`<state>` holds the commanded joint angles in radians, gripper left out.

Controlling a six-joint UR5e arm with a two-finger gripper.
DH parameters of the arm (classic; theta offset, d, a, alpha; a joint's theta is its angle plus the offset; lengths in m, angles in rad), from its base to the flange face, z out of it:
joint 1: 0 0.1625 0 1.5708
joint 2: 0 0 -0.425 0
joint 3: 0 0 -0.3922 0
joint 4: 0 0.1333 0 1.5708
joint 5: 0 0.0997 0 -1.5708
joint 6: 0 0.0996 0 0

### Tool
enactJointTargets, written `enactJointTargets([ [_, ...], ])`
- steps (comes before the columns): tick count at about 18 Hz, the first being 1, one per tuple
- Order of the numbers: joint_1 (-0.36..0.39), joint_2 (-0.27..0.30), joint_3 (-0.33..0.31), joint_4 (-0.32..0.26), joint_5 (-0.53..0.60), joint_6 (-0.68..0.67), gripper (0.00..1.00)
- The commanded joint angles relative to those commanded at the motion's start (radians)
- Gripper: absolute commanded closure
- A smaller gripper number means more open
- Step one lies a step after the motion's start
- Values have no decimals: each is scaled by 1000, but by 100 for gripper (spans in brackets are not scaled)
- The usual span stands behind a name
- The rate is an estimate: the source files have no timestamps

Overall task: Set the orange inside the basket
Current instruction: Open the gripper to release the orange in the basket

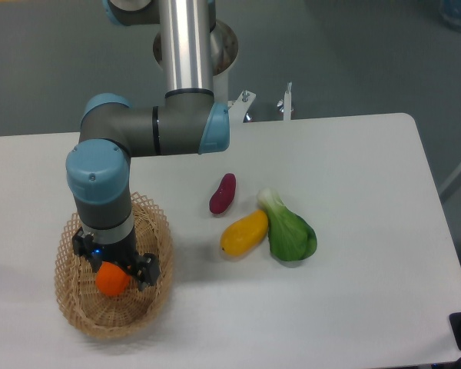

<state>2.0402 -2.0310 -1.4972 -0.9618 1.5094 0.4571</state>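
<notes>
Over the left part of the white desk (353,154), the end effector (114,270) is seen pointing down from above the basket (158,265), a shallow oval of tan wicker with a lacy open-weave rim. The orange (111,280) is inside the basket, under the black body of the end effector, where a small blue light is lit. The fruit is below the dark fingers (147,269), one on its right and one partly hidden on its left, and the end effector is wide open, not pinching the orange between them. Whether the orange is resting on the woven floor or is slightly above it cannot be told from this view. The far rim of the basket is partly covered by the grey wrist with its light blue cap (97,173), from which the arm is bent back to a vertical silver column (186,46) at the rear edge of the desk.

Near the middle of the desk, well apart from the basket, three other items are laid close together: a small dark red oblong vegetable (222,193), an elongated yellow-orange fruit (244,233) just below it, and a green leafy vegetable with a pale stem (289,229) touching the right end of the yellow fruit
</notes>
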Motion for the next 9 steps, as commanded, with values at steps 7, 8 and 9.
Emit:
enactJointTargets([
  [7, 35, 66, 2, -6, 12, 98, 0],
  [8, 35, 66, 5, -8, 12, 107, 0],
  [9, 35, 69, 8, -9, 12, 109, 0],
])
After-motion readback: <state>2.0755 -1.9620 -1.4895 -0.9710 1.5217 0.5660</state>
